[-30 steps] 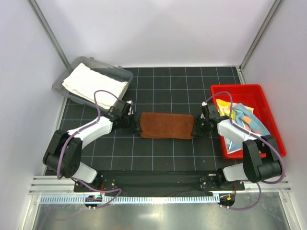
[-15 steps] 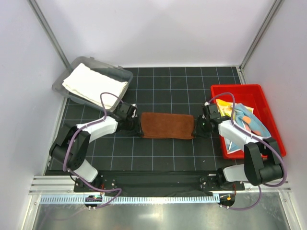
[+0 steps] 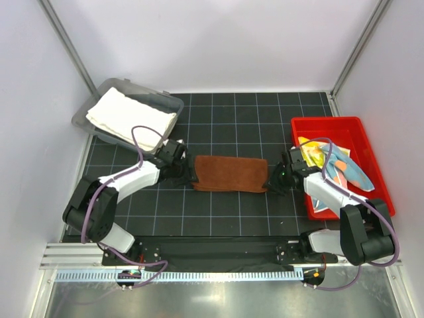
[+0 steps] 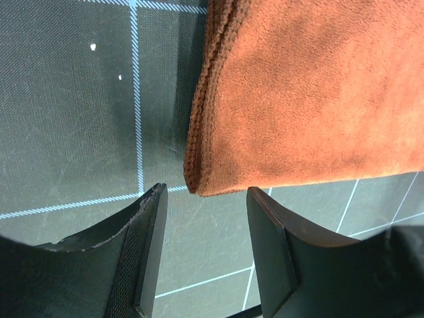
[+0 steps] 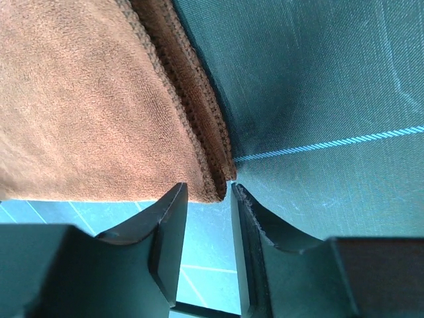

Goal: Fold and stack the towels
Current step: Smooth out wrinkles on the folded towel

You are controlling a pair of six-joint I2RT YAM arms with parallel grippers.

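Found rust-brown towel (image 3: 230, 173) folded flat at centre of black mat (image 3: 225, 215). Left gripper (image 3: 187, 173) at its 9 o'clock end: fingers parted, corner just beyond tips, ungripped. Right gripper (image 3: 270, 180) at 3 o'clock end: fingers narrowly apart, corner at gap mouth, possibly touching.

Two arms (image 3: 132, 177) (image 3: 326, 189), two bins (image 3: 171, 99) (image 3: 328, 122), one brown towel (image 3: 228, 173), one white towel (image 3: 132, 114)

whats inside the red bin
A yellow towel and a light-blue towel lie crumpled in the red bin. Anything beneath them is covered; the right arm hides part of it.
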